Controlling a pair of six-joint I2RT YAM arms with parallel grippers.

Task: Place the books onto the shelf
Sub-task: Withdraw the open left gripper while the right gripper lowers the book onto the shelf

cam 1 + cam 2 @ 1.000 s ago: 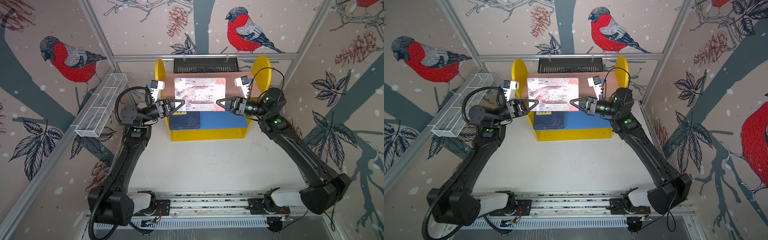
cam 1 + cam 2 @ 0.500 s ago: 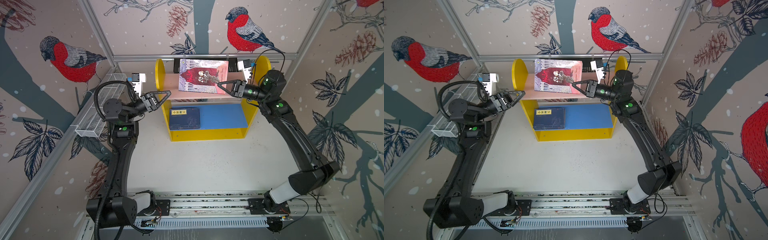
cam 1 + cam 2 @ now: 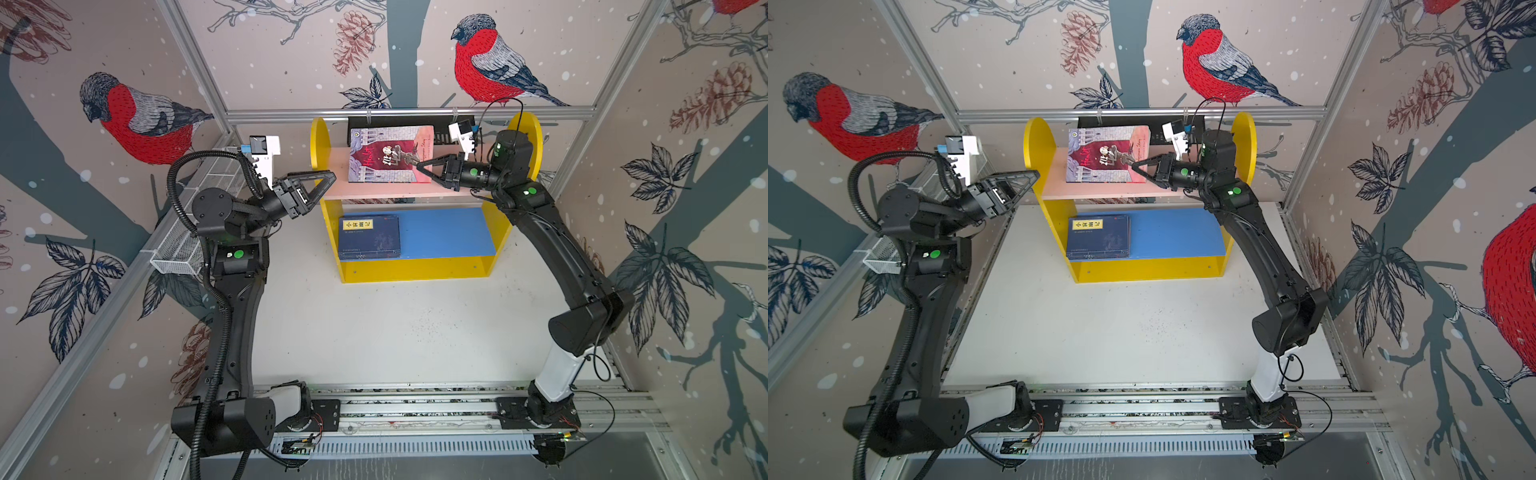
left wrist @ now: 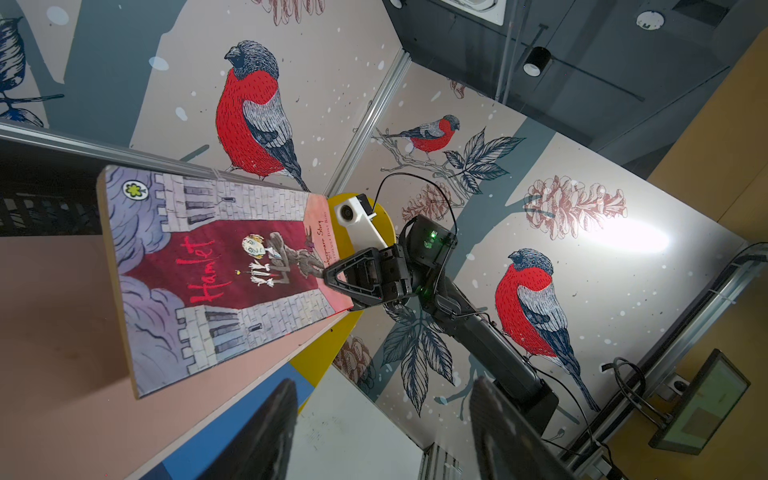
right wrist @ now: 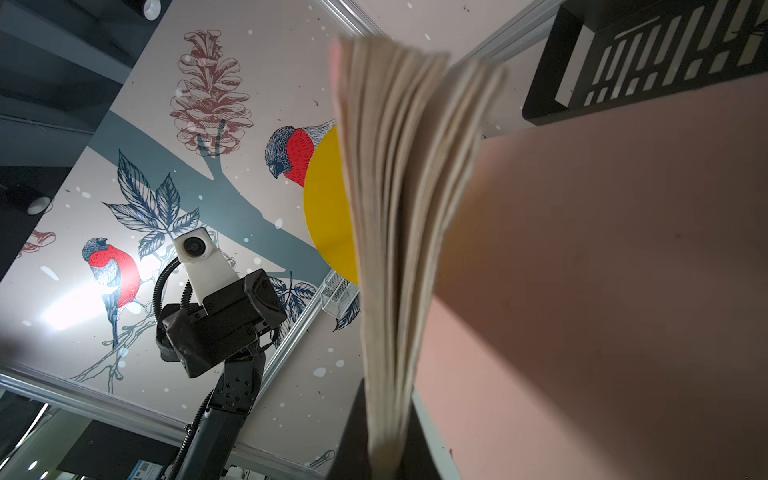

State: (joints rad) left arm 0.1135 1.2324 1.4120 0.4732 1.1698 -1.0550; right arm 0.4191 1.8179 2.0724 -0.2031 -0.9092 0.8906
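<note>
My left hand [image 3: 327, 183] has let go: now spread, pulled back beside the shelf [image 3: 415, 272]. My right hand [image 3: 419, 167] alone pinches Hamlet [image 3: 384, 156], tilted on the pink board [image 3: 374, 192]. Nearly placed.

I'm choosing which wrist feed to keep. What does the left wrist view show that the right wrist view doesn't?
Only left wrist: the cover of the Hamlet book, the right gripper shut on its edge, and the blue lower board. Only right wrist: the book's fanned page edges and the left arm's wrist camera. Both: the pink upper board and a yellow side panel.
</note>
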